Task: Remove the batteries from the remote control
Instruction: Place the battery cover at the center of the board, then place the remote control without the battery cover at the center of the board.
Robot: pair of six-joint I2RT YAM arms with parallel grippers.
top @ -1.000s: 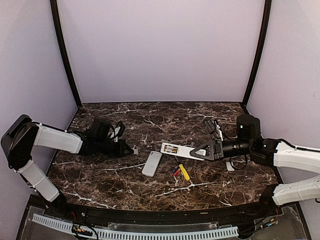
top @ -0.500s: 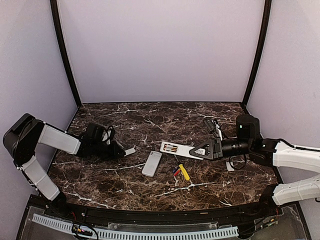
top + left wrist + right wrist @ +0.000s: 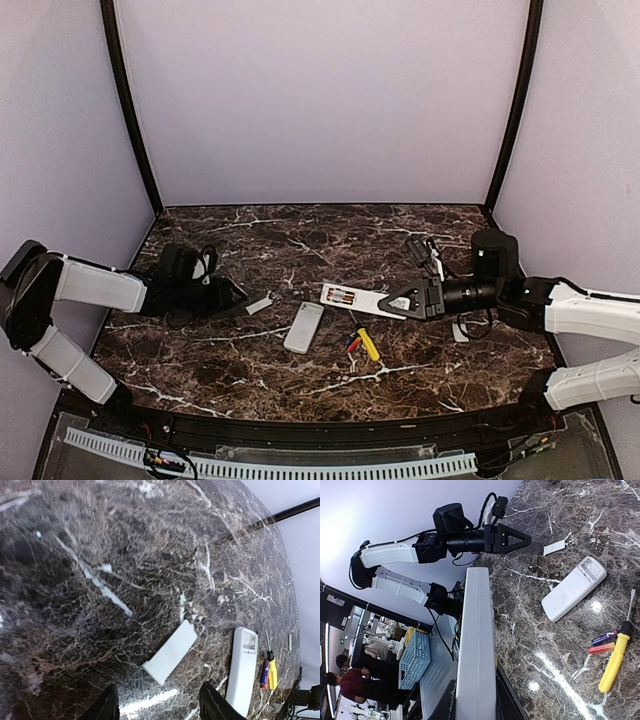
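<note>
Top external: batteries [image 3: 351,342] loose on table [image 3: 230,370] beside screwdriver [image 3: 369,346], outside remote [image 3: 372,303] compartment [image 3: 345,296].

Lilac walls [image 3: 320,100]; dark marble tabletop [image 3: 250,235] (white-veined).

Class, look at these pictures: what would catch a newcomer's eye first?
The right gripper clamps one end of a long white plastic remote control mid-table. Nearer the bases, slim red and blue batteries lie beside a yellow-handled screwdriver. The open left gripper faces a small flat white cover on the dark marble table.
</note>
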